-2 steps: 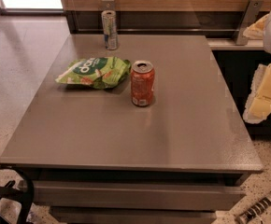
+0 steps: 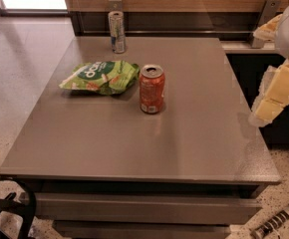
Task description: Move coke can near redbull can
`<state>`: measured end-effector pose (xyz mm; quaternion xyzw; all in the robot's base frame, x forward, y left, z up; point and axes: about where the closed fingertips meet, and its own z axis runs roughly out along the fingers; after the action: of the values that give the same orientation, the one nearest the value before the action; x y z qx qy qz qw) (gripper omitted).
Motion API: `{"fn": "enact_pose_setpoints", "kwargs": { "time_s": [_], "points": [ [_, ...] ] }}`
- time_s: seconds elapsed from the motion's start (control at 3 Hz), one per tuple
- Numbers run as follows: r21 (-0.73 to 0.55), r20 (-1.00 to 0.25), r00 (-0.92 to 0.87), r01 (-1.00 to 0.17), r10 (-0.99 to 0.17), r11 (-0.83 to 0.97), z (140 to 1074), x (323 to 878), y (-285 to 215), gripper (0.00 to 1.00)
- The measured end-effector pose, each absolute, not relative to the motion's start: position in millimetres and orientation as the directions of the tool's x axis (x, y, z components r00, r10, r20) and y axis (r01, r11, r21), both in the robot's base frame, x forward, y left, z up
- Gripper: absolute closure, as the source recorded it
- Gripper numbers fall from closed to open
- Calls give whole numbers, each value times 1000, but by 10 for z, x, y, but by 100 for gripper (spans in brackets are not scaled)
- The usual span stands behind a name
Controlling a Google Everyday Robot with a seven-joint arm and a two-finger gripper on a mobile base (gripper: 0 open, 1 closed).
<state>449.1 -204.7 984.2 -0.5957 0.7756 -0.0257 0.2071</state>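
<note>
The coke can (image 2: 152, 89), red-orange with a silver top, stands upright near the middle of the grey table (image 2: 134, 148). The redbull can (image 2: 117, 31), slim and silver-blue, stands upright at the table's far edge, to the left of the coke can and well behind it. My gripper (image 2: 276, 96), a pale yellow and white shape on the arm, hangs at the right edge of the view, beside the table's right side and well apart from both cans. It holds nothing that I can see.
A green chip bag (image 2: 100, 76) lies flat just left of the coke can, between it and the redbull can's side. A wooden wall with a dark ledge (image 2: 184, 24) runs behind the table. Speckled floor lies on the left.
</note>
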Motion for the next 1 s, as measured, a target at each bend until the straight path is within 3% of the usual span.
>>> {"fn": "enact_pose_setpoints", "kwargs": {
  "time_s": [0.33, 0.67, 1.0],
  "points": [
    [-291, -425, -191, -897, -885, 333, 9766, 4639, -1898, 0],
    [-278, -622, -159, -870, -767, 406, 9621, 4883, -1630, 0],
    [-250, -743, -129, -857, -657, 451, 9540, 5067, -1390, 0]
  ]
}}
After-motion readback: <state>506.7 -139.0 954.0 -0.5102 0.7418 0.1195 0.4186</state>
